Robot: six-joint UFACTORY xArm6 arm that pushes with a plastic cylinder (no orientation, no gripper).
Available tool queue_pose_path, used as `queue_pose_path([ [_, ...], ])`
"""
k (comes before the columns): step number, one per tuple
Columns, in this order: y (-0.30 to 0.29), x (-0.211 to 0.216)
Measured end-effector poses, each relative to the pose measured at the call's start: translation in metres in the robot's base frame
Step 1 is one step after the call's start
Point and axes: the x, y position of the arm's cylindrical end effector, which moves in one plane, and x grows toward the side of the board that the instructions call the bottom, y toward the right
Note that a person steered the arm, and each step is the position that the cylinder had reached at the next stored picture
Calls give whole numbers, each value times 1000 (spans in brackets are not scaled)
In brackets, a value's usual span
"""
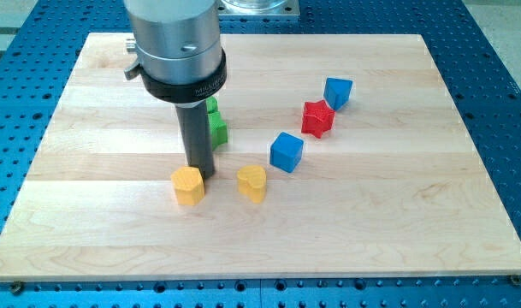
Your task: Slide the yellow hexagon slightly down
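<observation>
The yellow hexagon (188, 185) is sitting flat on the surface (371, 214), six-sided and bright. My tip (199, 174) is touching its top-right edge, holding nothing.

On the table (397, 222) I see a blue cube, a blue triangular block, a red star-shaped block (317, 118), a green block (217, 124) and a second yellow block (252, 182).

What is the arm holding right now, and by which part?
Nothing is held: the arm ends in a plain rod. My tip sits at the upper right edge of the yellow hexagon; contact cannot be told.
</observation>
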Motion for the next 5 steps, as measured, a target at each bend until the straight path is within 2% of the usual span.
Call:
queue_pose_path([
  [1,-15,1],
  [2,-12,26],
  [3,-44,37],
  [4,-72,67],
  [5,-15,65],
])
